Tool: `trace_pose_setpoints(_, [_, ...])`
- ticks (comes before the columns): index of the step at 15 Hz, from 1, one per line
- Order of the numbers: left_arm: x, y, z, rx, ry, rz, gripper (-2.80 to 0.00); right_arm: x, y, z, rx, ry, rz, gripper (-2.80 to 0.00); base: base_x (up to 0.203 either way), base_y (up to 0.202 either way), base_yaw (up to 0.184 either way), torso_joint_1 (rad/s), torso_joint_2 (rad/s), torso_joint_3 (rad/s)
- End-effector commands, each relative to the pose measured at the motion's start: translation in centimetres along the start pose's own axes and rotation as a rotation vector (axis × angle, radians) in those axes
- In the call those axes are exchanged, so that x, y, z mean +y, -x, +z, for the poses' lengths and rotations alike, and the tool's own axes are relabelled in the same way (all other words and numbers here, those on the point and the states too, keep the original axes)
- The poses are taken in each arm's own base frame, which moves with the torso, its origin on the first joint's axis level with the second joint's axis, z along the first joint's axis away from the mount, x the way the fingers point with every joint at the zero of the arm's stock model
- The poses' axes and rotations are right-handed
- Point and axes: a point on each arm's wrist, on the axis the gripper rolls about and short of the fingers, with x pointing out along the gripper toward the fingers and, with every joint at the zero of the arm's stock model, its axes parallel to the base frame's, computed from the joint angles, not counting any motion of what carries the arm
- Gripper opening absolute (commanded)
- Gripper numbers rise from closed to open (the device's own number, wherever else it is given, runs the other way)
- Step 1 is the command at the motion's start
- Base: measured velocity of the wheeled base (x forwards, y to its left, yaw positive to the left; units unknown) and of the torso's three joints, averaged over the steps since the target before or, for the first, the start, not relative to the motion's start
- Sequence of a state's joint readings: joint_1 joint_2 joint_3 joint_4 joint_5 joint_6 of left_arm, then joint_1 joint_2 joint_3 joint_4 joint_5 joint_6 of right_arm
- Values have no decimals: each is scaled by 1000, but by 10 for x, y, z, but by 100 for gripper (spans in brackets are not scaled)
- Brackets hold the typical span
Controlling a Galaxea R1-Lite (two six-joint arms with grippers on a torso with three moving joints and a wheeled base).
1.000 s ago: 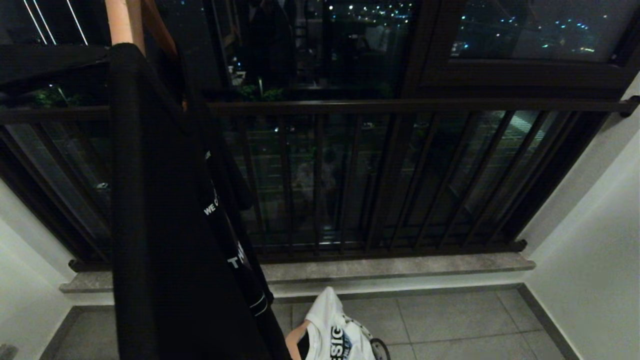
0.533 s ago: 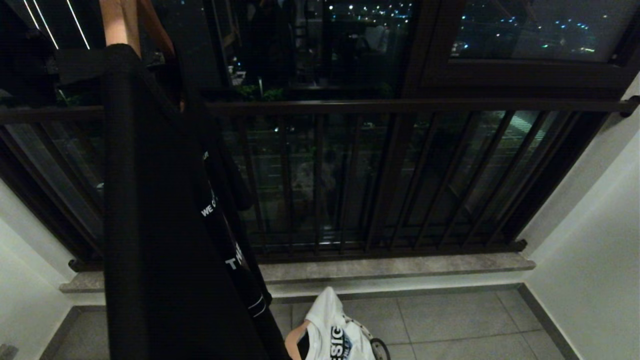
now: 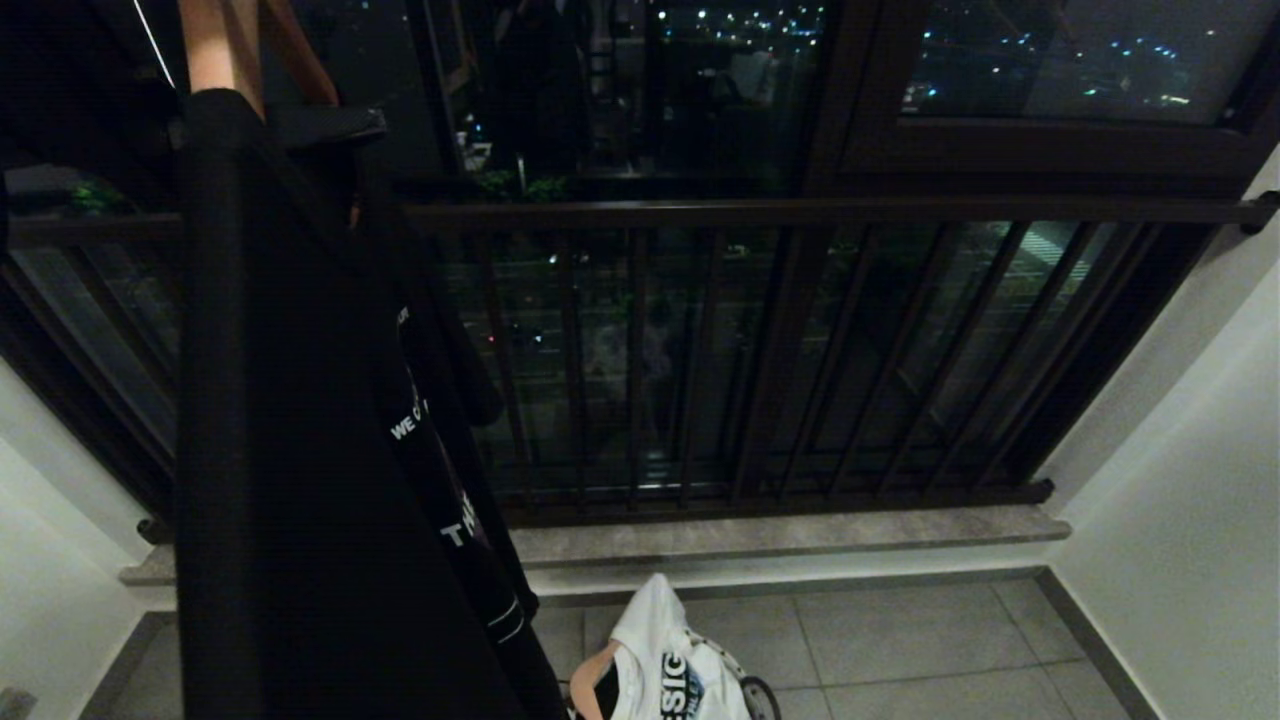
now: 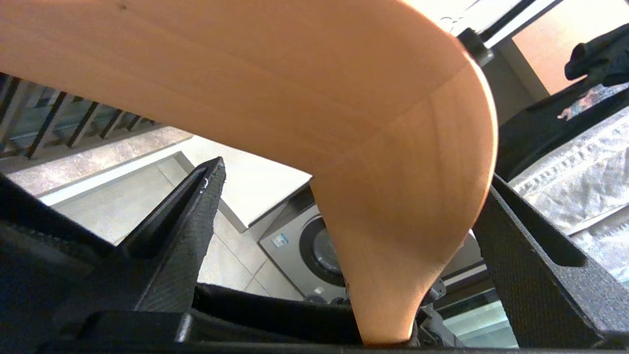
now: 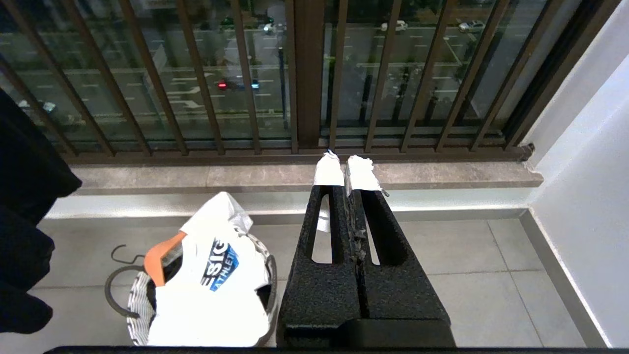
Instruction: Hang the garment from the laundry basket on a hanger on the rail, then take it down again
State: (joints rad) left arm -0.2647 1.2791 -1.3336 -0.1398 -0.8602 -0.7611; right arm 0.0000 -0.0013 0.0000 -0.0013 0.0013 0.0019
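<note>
On the tiled floor (image 5: 467,255) below me, near the foot of the balcony railing (image 5: 304,73), sits the basket (image 5: 140,314), small and round with pale striped sides and a thin black rim. A white T-shirt (image 5: 211,290) with a blue and black print fills it and spills over the edge. The shirt is threaded on an orange wooden hanger (image 5: 159,258), whose dark hook (image 5: 123,251) lies on the tiles just beside the basket. In my head view the same basket (image 3: 735,680) shows only at the bottom edge, with the white shirt (image 3: 660,660) heaped above it.

My right gripper (image 5: 348,169) hangs above the floor beside the basket, pointing toward the stone sill (image 5: 442,174). Its two fingers, tipped in white, are pressed together and grasp nothing.

My left gripper (image 4: 344,216) is raised high at my left. Its black fingers (image 4: 191,221) stand spread as wide as they go, one on either side of a second wooden hanger (image 4: 304,98). I cannot tell whether either finger touches the wood. This hanger (image 3: 210,45) carries a black garment (image 3: 300,450) with white lettering, which hangs long down the left side of my head view, in front of the railing (image 3: 800,212).

A washing machine (image 4: 314,250) shows beyond the left fingers. White walls (image 3: 1180,480) close the balcony at my right.
</note>
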Motion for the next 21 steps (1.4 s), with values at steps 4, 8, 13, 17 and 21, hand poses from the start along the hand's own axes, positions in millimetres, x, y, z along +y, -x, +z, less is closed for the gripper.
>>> trace_pose_setpoints(4, [-4, -7, 0, 21, 4, -37, 0, 0, 0, 0, 1, 0, 2, -280, 0, 0, 0, 0, 0, 0])
trace_pose_setpoints(8, [-5, -7, 0, 20, 2, -40, 0, 0, 0, 0, 1, 0, 0, -280, 0, 0, 0, 0, 0, 0])
trace_pose_setpoints(13, [-7, -9, -2, 31, 4, -55, 0, 0, 0, 0, 1, -1, 0, -280, 0, 0, 0, 0, 0, 0])
trace_pose_setpoints(17, [-4, -13, -2, 32, 11, -49, 0, 0, 0, 0, 1, 0, 0, -280, 0, 0, 0, 0, 0, 0])
trace_pose_setpoints(21, [-3, -18, 2, 33, 13, -51, 0, 0, 0, 0, 1, 0, 0, -280, 0, 0, 0, 0, 0, 0])
